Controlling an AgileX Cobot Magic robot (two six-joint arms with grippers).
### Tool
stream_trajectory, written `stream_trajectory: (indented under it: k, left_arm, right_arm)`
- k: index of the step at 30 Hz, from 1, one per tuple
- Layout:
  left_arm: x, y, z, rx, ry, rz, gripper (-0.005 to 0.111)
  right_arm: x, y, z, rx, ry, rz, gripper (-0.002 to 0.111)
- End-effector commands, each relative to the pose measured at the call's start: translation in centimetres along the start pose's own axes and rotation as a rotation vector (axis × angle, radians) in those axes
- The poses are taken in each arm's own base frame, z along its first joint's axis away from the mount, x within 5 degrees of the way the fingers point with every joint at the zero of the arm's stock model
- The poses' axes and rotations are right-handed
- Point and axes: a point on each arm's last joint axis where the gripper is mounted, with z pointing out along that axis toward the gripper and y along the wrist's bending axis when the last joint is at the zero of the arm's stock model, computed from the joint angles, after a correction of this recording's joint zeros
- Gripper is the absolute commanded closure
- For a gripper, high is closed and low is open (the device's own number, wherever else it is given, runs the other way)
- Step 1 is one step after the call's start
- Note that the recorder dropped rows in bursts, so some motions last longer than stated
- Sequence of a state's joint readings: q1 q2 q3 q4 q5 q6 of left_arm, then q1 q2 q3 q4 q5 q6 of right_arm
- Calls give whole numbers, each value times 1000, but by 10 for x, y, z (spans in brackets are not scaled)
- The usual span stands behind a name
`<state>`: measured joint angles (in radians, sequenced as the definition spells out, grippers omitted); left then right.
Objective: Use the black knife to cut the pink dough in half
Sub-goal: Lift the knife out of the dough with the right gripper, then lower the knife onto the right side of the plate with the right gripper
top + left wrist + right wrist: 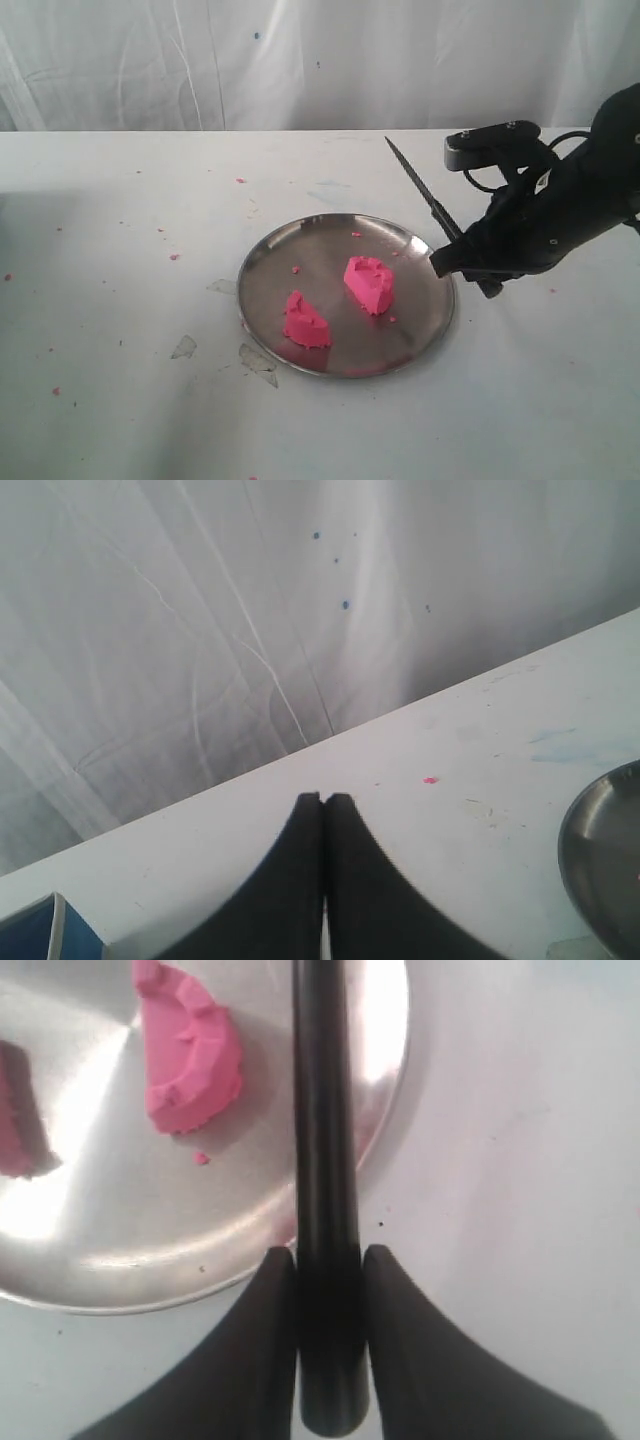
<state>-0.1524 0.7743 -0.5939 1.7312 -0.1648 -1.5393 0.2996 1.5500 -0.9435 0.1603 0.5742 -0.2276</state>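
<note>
The pink dough lies in two chunky halves on the steel plate [420,320]: one half [369,284] near the middle, the other [305,321] toward the plate's front left. In the right wrist view both halves show, one [188,1050] whole, one [18,1110] cut off by the frame. My right gripper [462,262] hangs over the plate's right rim, shut on the handle of the black knife [420,190]; its blade points up and back-left, clear of the dough. The handle [326,1160] sits between the right gripper's [327,1255] fingers. My left gripper [324,800] is shut and empty, away from the plate.
Tiny pink crumbs [174,256] dot the white table [120,200] and the plate. Clear scraps [184,347] lie by the plate's front left. A white cloth backdrop [300,60] hangs behind. A blue object [40,930] shows at a corner of the left wrist view.
</note>
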Motion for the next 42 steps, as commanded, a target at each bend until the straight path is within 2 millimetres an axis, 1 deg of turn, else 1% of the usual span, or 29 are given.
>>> stream_trajectory:
  k: [1,4,8,13,17,26,35,39,42]
  left_arm:
    - [0,0,-2,-2,-3,13,107]
    - [0,0,-2,-2,-3,13,107]
    - [0,0,-2,-2,-3,9,107]
    - [0,0,-2,2,-4,-3,107]
    - [0,0,-2,2,-4,-3,107]
    - [0,-1,-2,6,-5,-3,107]
    - [0,-2,-2,27,-8,-3,107]
    - [0,-3,-2,28,-8,-3,107]
    - [0,-3,-2,28,-8,-3,107]
  right_arm:
    - [5,-5,21,5,73,31,108]
    - [7,-4,34,-26,159,53,108]
    - [4,-2,39,-52,225,60,108]
    - [4,0,44,-92,240,25,108]
    - [6,1,51,-103,260,38,108]
    - [7,2,52,-120,275,57,108]
    - [10,3,52,-131,310,61,98]
    - [12,3,59,-132,332,65,92]
    - [14,2,65,-132,340,71,91]
